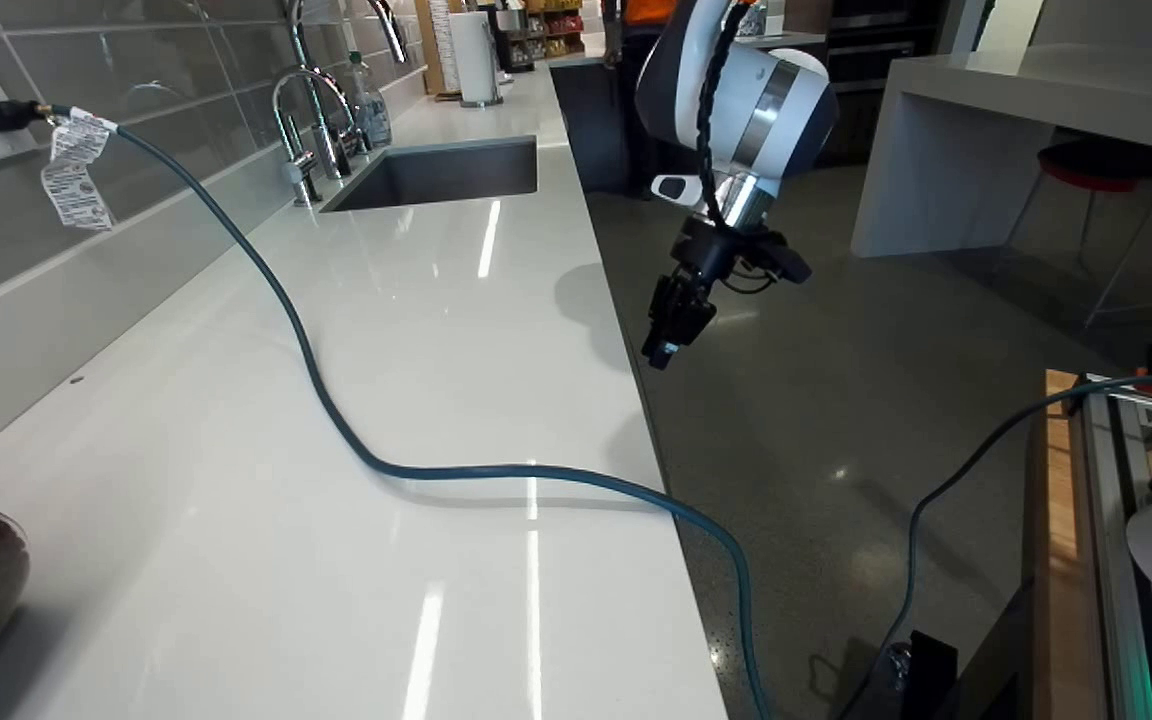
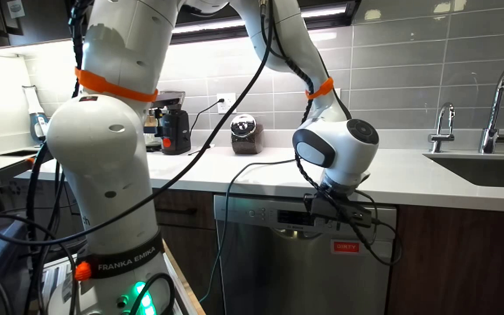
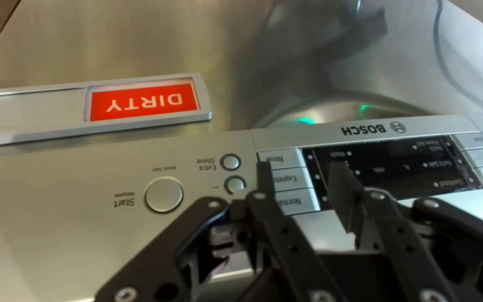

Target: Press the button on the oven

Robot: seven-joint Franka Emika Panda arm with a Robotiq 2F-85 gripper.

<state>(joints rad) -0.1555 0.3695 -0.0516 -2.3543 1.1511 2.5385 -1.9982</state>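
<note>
Start button [image 3: 164, 194], probable target, set in Bosch dishwasher control panel [image 3: 201, 180] under worktop [image 2: 396, 175]. Looks smooth, fixed; likely stiff, short travel. Nothing to grip: push centre square-on, gently. End effector [image 3: 302, 168] spread, holding nothing.

White counter [image 1: 236, 560] under teal cable [image 1: 496, 472], jar [image 2: 246, 139], paper-towel roll [image 1: 476, 60], black appliance [image 2: 176, 133].
</note>
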